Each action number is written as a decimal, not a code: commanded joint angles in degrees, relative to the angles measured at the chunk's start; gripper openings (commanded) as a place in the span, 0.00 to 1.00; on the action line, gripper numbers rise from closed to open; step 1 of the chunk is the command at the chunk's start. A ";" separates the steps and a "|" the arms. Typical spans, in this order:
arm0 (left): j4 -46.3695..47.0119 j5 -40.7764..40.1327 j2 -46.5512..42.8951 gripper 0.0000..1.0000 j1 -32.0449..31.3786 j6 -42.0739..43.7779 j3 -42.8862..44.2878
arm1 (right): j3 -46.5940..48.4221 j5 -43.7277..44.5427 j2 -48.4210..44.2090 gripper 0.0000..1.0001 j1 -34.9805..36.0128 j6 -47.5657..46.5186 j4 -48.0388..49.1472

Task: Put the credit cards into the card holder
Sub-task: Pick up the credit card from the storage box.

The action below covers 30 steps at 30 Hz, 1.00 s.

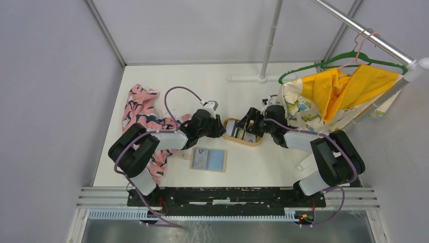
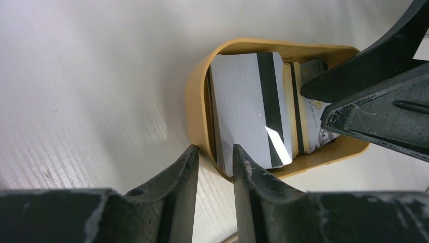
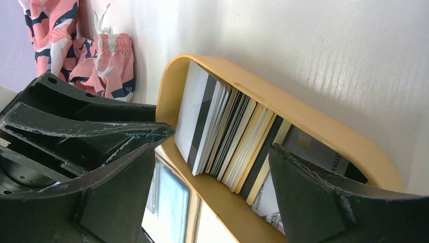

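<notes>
Nearest, by the middle of the table's [image 1: 263, 167] near edge, the card holder [image 1: 208, 159] lies opened flat, grey-blue panels up. Beyond it, mid-table, the credit cards [image 3: 217, 126] stand on edge in a wooden tray [image 2: 195, 101]. The left gripper [image 2: 215, 152] straddles the tray's left end, jaws narrowly parted; whether they pinch anything I cannot tell. The right gripper [image 3: 222, 144] gapes wide around the stack, grasping nothing. Pink cloth [image 1: 144, 114] lies toward the left edge.
</notes>
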 commanded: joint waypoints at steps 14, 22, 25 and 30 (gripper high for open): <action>3.53 2.35 2.26 0.33 -1.73 -1.46 2.30 | -1.17 -5.66 4.16 0.88 -0.32 4.33 7.32; 3.23 1.68 3.22 0.32 -2.31 -1.73 2.67 | -2.82 -12.60 2.28 0.85 -1.06 9.21 17.41; 3.22 1.75 3.38 0.32 -2.39 -1.89 2.75 | -3.11 -13.46 1.26 0.84 -1.43 9.84 18.87; 3.21 2.10 3.33 0.32 -2.64 -2.16 2.92 | -3.18 -13.93 1.53 0.82 -1.63 10.19 19.65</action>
